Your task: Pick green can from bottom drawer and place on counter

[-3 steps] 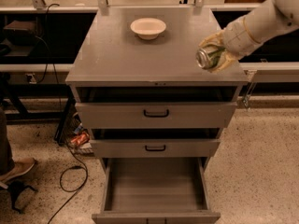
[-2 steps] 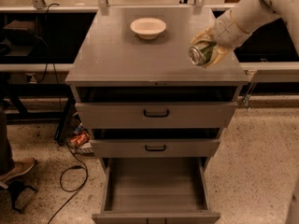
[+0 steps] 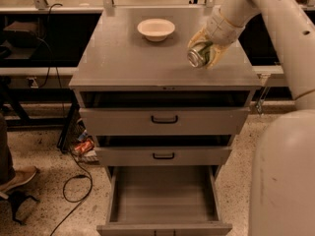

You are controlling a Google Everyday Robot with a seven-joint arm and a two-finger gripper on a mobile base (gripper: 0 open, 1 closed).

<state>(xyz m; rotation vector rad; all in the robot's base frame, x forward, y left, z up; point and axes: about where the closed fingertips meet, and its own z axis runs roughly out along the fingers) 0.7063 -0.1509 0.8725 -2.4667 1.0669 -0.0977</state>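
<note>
My gripper (image 3: pixel 205 50) is shut on the green can (image 3: pixel 198 55) and holds it tilted, silver end facing the camera, just above the right part of the counter (image 3: pixel 128 58). The arm comes in from the upper right. The bottom drawer (image 3: pixel 165 195) stands pulled open below, with a bare grey floor and nothing in it.
A white bowl (image 3: pixel 156 29) sits on the counter at the back middle, left of the can. The two upper drawers (image 3: pixel 164 119) with black handles are partly pulled out. Cables and a person's shoe (image 3: pixel 17 178) lie on the floor at left. The robot's body (image 3: pixel 283 176) fills the right.
The gripper has carried the green can leftward and inward from the counter's right edge to over the counter's right part, at about the same height.
</note>
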